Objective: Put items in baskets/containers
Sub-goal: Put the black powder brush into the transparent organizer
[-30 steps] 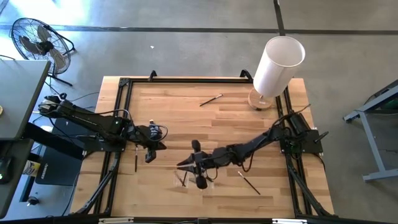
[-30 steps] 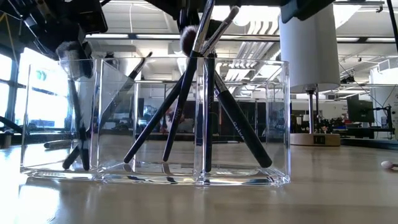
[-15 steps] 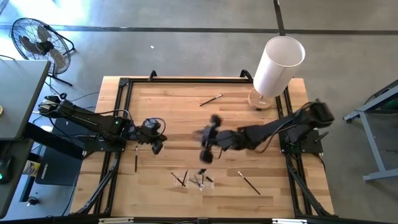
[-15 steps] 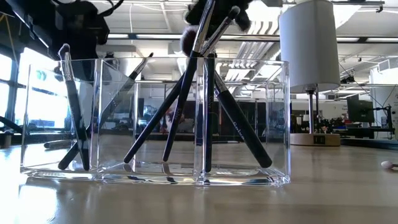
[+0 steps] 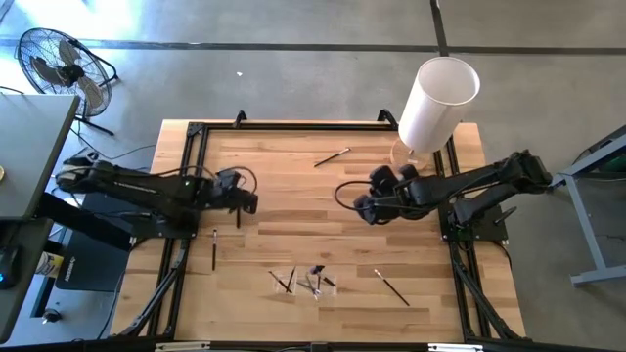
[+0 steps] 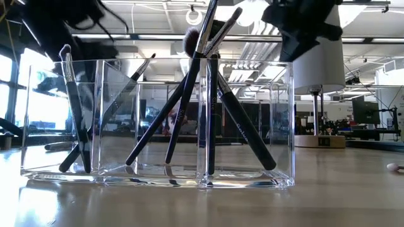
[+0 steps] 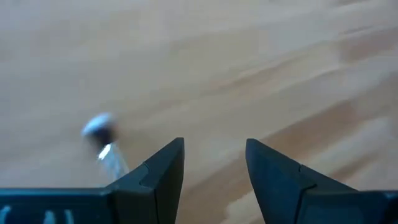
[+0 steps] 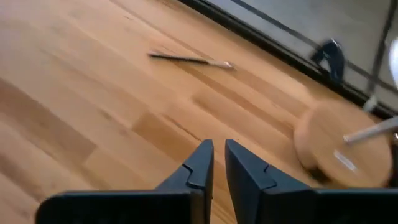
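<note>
The clear holder stands on the table near its front edge. Several dark-handled brushes lean in its compartments, bristle ends up. Loose brushes lie on the table: one at the far middle, one at the left, one at the near right. My left gripper is open and empty at the table's left; a brush's bristle end lies beside its fingers. My right gripper is shut and empty over the table's middle right.
A tall white cylinder on a round wooden base stands at the far right corner. A black frame runs along the table's edges. A fan stands on the floor beyond the far left corner.
My right gripper has gone from above the clear holder toward the table's far and right edges. My left gripper has gone toward the far edge. The brushes in the holder stay leaning as before.
</note>
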